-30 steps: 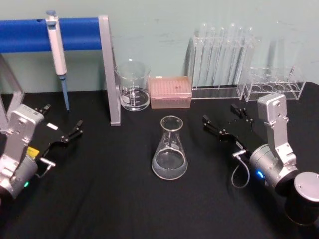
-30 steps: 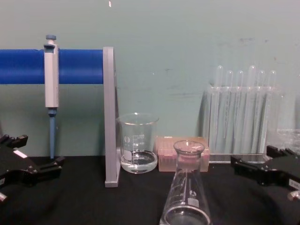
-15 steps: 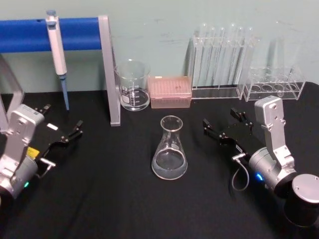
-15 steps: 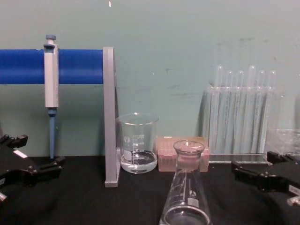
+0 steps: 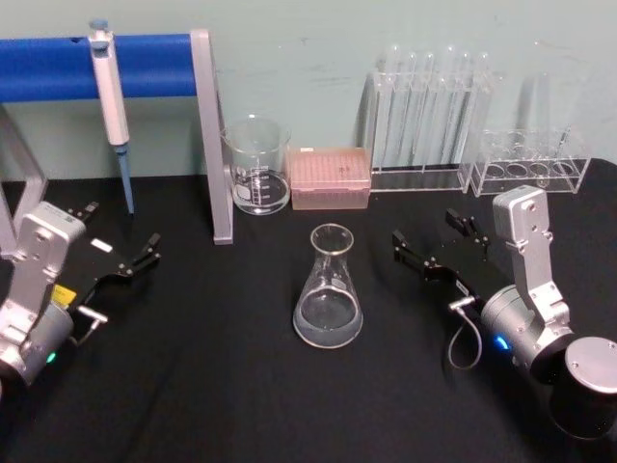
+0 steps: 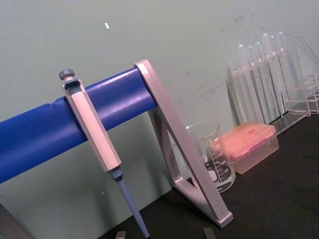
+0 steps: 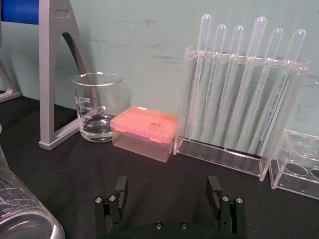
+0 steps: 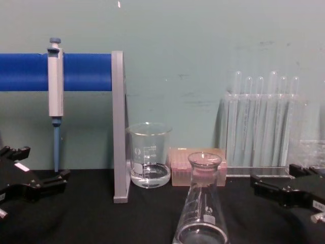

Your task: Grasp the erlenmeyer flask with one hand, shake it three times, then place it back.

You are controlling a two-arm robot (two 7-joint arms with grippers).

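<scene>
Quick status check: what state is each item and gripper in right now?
erlenmeyer flask: upright on the table, ungrasped, a little clear liquid inside.
right gripper: open, beside the flask, apart from it.
left gripper: open, parked at left.
beaker: upright, some liquid.
pipette: hanging on the stand.

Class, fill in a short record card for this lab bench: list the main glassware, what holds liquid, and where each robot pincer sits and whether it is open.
Flask: clear glass conical erlenmeyer flask, upright at table centre, a little liquid at its base, ungrasped
Beaker: clear straight-walled glass beaker, behind the flask, a little liquid inside
Tip box: pink plastic box, beside the beaker
Test tubes: clear tubes in a clear rack, back right
Pipette: grey pipette hanging on the blue bar
Left pincer: open, left of the flask
Right pincer: open, right of the flask, apart from it
</scene>
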